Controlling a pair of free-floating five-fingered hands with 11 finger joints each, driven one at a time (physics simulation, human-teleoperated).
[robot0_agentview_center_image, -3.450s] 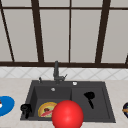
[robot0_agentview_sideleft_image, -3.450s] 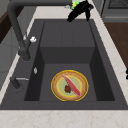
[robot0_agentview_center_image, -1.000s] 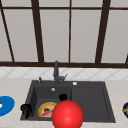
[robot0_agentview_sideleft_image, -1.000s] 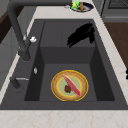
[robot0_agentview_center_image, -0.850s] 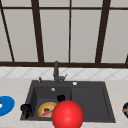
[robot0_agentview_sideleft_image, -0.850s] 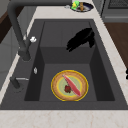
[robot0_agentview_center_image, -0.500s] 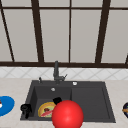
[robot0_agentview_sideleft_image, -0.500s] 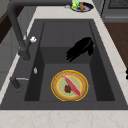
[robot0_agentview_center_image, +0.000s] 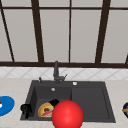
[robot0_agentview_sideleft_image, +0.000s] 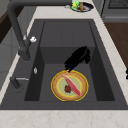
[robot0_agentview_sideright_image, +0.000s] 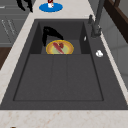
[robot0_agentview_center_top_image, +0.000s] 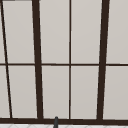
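A yellow plate (robot0_agentview_sideleft_image: 69, 85) lies on the floor of the sink's left basin (robot0_agentview_sideleft_image: 45, 82), with a red strip and a small dark red bit on it. My right hand (robot0_agentview_sideleft_image: 78, 57) hangs open just over the plate's right rim, fingers pointing down at it and not touching it; the same hand shows as right hand (robot0_agentview_center_image: 54, 102) and right hand (robot0_agentview_sideright_image: 50, 33). My left hand (robot0_agentview_center_image: 26, 109) hovers open at the sink's front left corner, also seen as left hand (robot0_agentview_sideright_image: 25, 4). A red ball (robot0_agentview_center_image: 67, 115) covers part of the plate (robot0_agentview_center_image: 45, 110) in the front view.
A dark faucet (robot0_agentview_center_image: 56, 72) stands behind the basin. A blue plate (robot0_agentview_center_image: 5, 105) with a small item sits on the left counter. A dark plate with green and yellow food (robot0_agentview_sideleft_image: 81, 6) sits on the right counter. The sink's right half is a flat drainer (robot0_agentview_sideright_image: 60, 77).
The right hand has come from above the sink's right drainer, leftward into the basin and sunk closer to the yellow plate. The left hand has not moved.
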